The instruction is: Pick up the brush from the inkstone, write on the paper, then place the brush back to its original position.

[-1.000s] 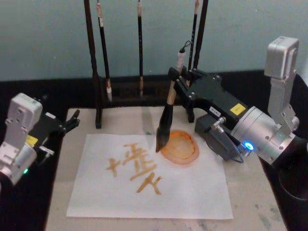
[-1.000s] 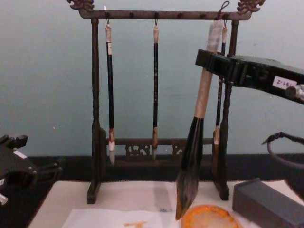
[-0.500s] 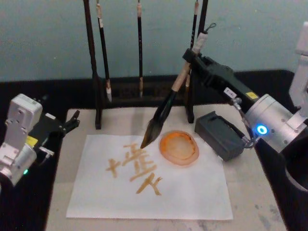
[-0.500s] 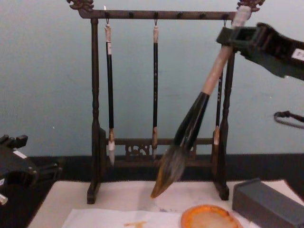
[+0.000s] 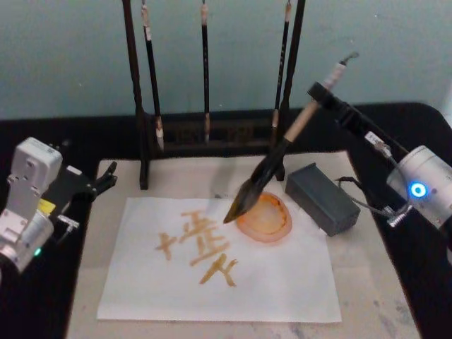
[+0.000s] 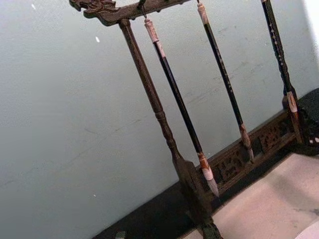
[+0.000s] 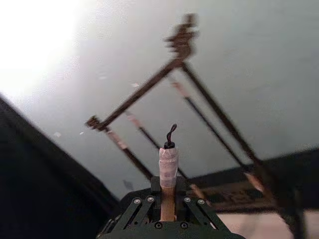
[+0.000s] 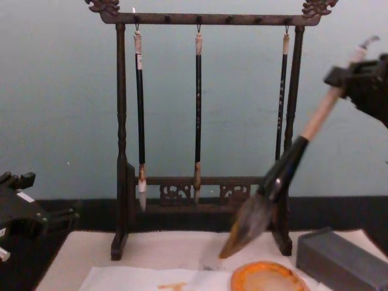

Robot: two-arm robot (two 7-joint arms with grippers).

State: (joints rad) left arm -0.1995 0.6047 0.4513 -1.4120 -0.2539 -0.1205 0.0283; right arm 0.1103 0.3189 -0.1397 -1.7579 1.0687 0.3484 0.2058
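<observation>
I see the brush [image 5: 282, 145] held off the table on a steep slant, its cord loop up toward my right and its dark tuft down toward my left. The right gripper [image 5: 319, 92] is clamped on the pale upper handle. From the head camera the tuft tip lies just left of the rim of the inkstone [image 5: 272, 224]. From the chest camera the brush [image 8: 291, 159] hangs with its tip above and left of the inkstone [image 8: 267, 280], apart from it.

The chest view's lower edge cuts off the near half of that dish, and its right edge cuts the right gripper [image 8: 357, 76]. In the right wrist view the handle shows between the fingers [image 7: 192, 211] below the taped top, and the rack behind is blurred.

The paper [image 5: 282, 275] lies under the inkstone, with orange strokes [image 5: 198, 247] on its left half. Its right and near parts are bare. The grey block [image 5: 321, 198] sits just right of the dish, on the mat [image 5: 176, 180]. The rack [image 5: 145, 141], with three thin brushes [image 8: 198, 109], stands behind, its right post close behind the handle. The left gripper [image 5: 107, 178] is parked off the mat's left edge, fingers apart.
</observation>
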